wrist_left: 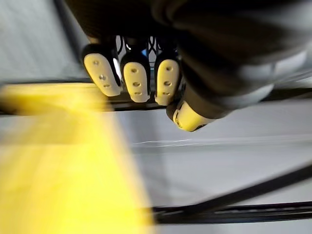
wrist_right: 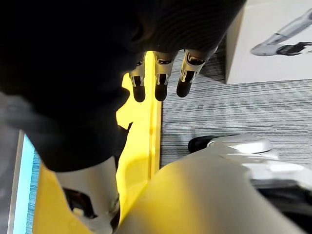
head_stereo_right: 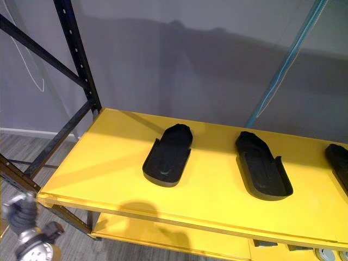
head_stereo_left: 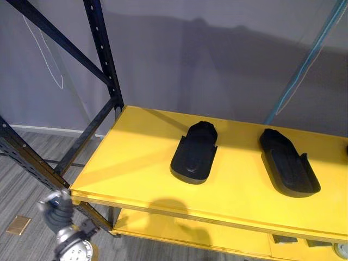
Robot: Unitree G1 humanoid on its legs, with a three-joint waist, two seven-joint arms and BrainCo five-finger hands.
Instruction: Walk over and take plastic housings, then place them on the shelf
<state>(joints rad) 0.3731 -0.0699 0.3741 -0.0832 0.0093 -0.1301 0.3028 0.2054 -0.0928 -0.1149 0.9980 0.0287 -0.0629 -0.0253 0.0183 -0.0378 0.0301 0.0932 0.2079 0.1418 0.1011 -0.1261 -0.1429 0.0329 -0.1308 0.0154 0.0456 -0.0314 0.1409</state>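
Note:
Two black plastic housings lie on the yellow shelf board (head_stereo_left: 136, 163): one at the middle (head_stereo_left: 194, 152), one to its right (head_stereo_left: 288, 162). A third housing (head_stereo_right: 338, 160) shows at the right edge in the right eye view. None is held. My left hand (head_stereo_left: 57, 209) hangs low beside the shelf's front left corner. In the left wrist view its fingers (wrist_left: 136, 80) are curled, pads turned inward, with nothing in them. My right hand (wrist_right: 161, 80) hangs down with relaxed, fairly straight fingers above the shelf's edge and the carpet, holding nothing.
Dark metal rack posts and braces (head_stereo_left: 103, 54) stand at the shelf's left end. A lower yellow shelf (head_stereo_left: 179, 231) sits beneath, with small parts (head_stereo_left: 285, 239) at its right. A grey wall backs the rack. A white box (wrist_right: 273, 39) stands on the carpet.

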